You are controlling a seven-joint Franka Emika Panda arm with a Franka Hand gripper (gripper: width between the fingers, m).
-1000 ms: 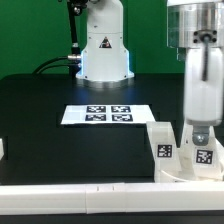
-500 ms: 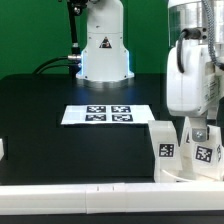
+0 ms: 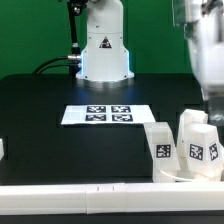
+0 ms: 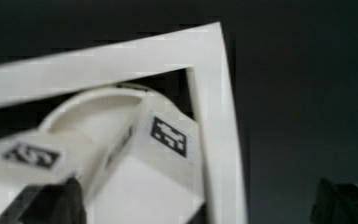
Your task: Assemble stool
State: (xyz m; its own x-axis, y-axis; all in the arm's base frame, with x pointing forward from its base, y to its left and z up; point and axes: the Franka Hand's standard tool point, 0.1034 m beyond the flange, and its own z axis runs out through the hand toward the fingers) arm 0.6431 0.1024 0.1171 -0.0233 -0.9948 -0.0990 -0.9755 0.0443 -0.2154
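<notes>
The gripper (image 4: pixel 158 205) shows in the wrist view, as two dark, blurred finger tips (image 4: pixel 34 205) at the picture's edge, standing wide apart. Nothing sits between them and they touch nothing, so the tool is released and empty. In the exterior view the white arm (image 3: pixel 205 50) is seen, at the exterior view's right, above the stool parts; the gripper itself is partly in that picture.

The stool parts sit at the near edge of the black table (image 3: pixel 60 125), toward the exterior view's right. Three chunky white legs (image 3: pixel 198 140) stand upright there, just beside each other, two of them with black-and-white square tags (image 3: pixel 196 152) facing the camera. They stand on the round white seat (image 3: pixel 185 172), of which only a part shows. A white rail (image 3: pixel 70 188) runs along the near edge of the table.

The wrist view looks down on the legs (image 4: pixel 114 130), with two tags visible, next to a white corner of the rail (image 4: pixel 202 90).

The marker board (image 3: pixel 108 114) lies flat in the middle of the table, well apart from the stool parts. The arm's white base (image 3: pixel 104 45) stands at the far side.
</notes>
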